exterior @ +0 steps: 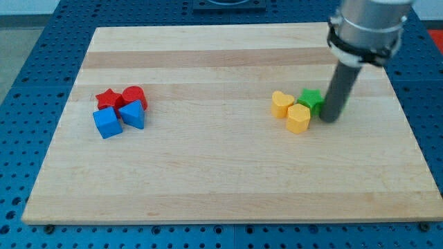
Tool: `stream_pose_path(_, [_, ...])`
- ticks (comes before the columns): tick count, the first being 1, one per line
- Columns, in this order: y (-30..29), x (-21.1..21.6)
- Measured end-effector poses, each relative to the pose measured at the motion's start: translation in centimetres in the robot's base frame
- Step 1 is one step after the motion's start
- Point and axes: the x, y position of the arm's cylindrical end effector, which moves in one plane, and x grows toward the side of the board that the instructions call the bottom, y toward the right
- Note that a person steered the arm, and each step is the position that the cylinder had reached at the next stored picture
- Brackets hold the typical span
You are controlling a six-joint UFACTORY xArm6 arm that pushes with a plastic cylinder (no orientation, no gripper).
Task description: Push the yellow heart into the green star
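Note:
The yellow heart [281,104] lies right of the board's middle. The green star [311,99] sits just to its right, close beside it or touching. A second yellow block [299,118], roughly hexagonal, lies just below both and touches them. My tip [329,120] stands on the board immediately right of the green star, at or very near its right edge. The dark rod rises from there to the grey arm body [367,28] at the view's top right. A sliver of green [344,105] shows right of the rod; I cannot make out what it is.
A cluster sits at the view's left: a red star [106,99], a rounded red block [135,96], a blue cube [107,122] and a blue triangular block [133,114]. The wooden board [221,180] lies on a blue perforated table.

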Motion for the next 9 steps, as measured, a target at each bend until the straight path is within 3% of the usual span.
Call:
stream_pose_path(2, [-0.7, -15.2])
stream_pose_path(3, [-0.7, -16.6])
stream_pose_path(4, [-1.6, -16.6])
stream_pose_path(6, [-11.6, -13.8])
stream_pose_path(7, [-10.9, -5.8])
stream_pose_path(8, [-10.9, -5.0])
stream_pose_path(9, [-10.5, -0.5])
